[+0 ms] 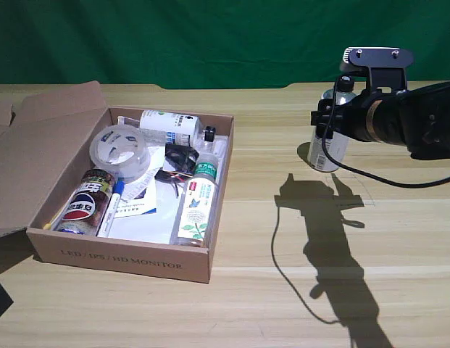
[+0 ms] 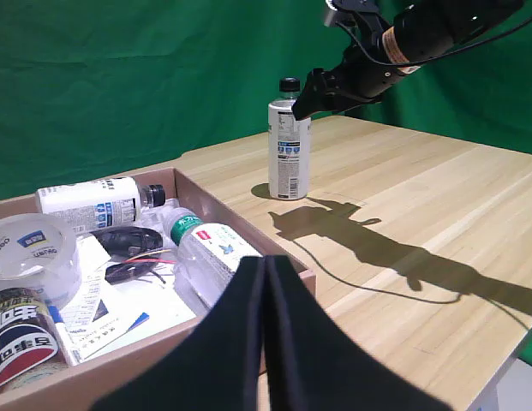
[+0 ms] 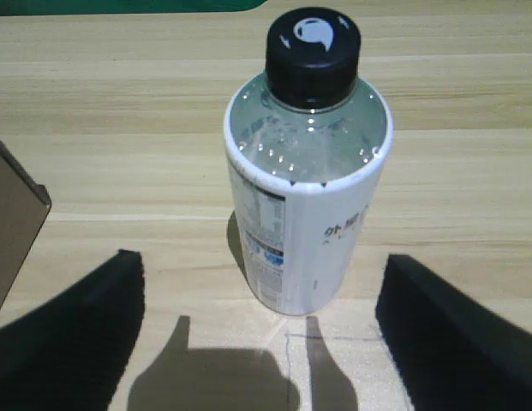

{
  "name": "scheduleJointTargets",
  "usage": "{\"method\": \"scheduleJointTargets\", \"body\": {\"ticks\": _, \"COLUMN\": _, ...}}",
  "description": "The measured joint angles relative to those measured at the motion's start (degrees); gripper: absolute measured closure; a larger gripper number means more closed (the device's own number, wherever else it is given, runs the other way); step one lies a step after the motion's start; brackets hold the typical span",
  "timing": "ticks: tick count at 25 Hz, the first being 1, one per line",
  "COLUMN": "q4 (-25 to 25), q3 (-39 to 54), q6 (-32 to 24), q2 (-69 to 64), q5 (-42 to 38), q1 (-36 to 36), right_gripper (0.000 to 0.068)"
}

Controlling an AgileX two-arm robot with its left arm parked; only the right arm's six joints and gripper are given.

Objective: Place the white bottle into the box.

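The right arm reached in from the exterior view's right, roughly level above the pale wood-grain worktop (image 1: 297,239), its dark sleeve ending in a black bracket. Its gripper (image 3: 257,342) was spread wide, the two black fingers (image 3: 73,334) standing well apart on either side of the white bottle (image 3: 307,184) and touching nothing. The bottle stood upright on the worktop, just ahead of the fingers: a cylinder of silvery translucent plastic, glossy at the shoulder, with a ribbed black screw cap and a smooth white label carrying blue marks and small print. In the exterior view it was mostly hidden behind the gripper, well apart from the box (image 1: 123,261) at the exterior view's left. That box was shallow brown cardboard with matte flaps folded out. Inside lay a slim clear bottle with a green cap (image 1: 196,206), a roll of clear tape (image 1: 119,152) and a shorter white-labelled bottle (image 1: 170,127) at the far wall.
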Motion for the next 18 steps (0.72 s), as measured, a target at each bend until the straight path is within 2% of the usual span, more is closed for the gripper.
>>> {"method": "scheduleJointTargets", "body": {"ticks": 6, "q4": -0.9, "q3": -4.9, "q6": 3.0, "q2": 5.2, "q5": 3.6, "q1": 0.0, "right_gripper": 0.0004}}
{"method": "scheduleJointTargets", "body": {"ticks": 18, "q4": -1.6, "q3": -10.8, "q6": 3.7, "q2": 14.1, "q5": 7.4, "q1": 0.0, "right_gripper": 0.0004}}
